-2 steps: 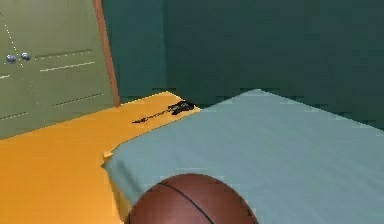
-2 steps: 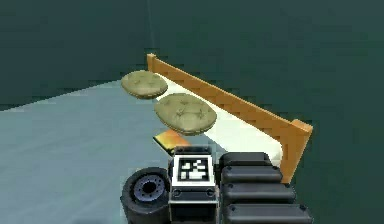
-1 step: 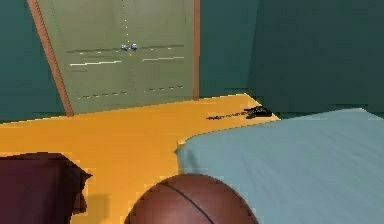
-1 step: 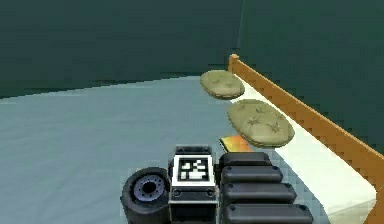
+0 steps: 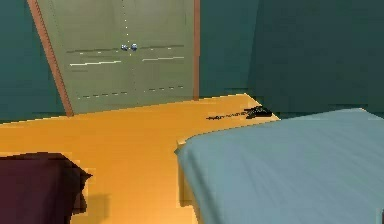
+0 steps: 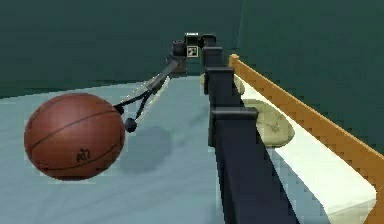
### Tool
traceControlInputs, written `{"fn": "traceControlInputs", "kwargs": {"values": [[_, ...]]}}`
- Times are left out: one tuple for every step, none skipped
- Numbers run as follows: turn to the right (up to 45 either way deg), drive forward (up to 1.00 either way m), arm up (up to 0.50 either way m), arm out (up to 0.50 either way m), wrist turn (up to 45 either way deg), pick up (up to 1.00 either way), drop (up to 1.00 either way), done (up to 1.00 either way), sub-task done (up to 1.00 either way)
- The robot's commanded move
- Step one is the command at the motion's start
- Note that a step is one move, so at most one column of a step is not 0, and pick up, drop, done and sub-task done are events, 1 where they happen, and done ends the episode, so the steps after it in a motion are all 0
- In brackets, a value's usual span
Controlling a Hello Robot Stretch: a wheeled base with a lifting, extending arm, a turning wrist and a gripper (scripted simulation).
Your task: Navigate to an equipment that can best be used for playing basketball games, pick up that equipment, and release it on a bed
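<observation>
Pincer (image 6: 128,113) first: it sits at the far end of the arm (image 6: 240,150), which reaches out across the bed (image 6: 160,195). The basketball (image 6: 75,135) hangs at the tips of its thin fingers, clear of the pale blue cover, with its shadow lying on the sheet beside it. So the pincer holds the ball, though I cannot tell from these views how the fingers are set on it. The ball hangs well in from the bed's wooden side rail (image 6: 310,120) and apart from the pillow (image 6: 266,126) lying near that rail. I judge that to be the reason for the long reach — let go here, a round thing has bedding on every side to settle into rather than an edge to roll off. In the forward view the bed's corner meets the orange floor (image 5: 120,140), with pale double doors (image 5: 125,50) beyond. By my reading only the release is left — the risk is a bounce or a roll toward an edge.
</observation>
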Motion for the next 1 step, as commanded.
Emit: {"fn": "traceControlInputs", "kwargs": {"values": [[0.0, 0.0, 0.0, 0.0, 45.0, 0.0, 0.0, 0.0, 0.0]]}}
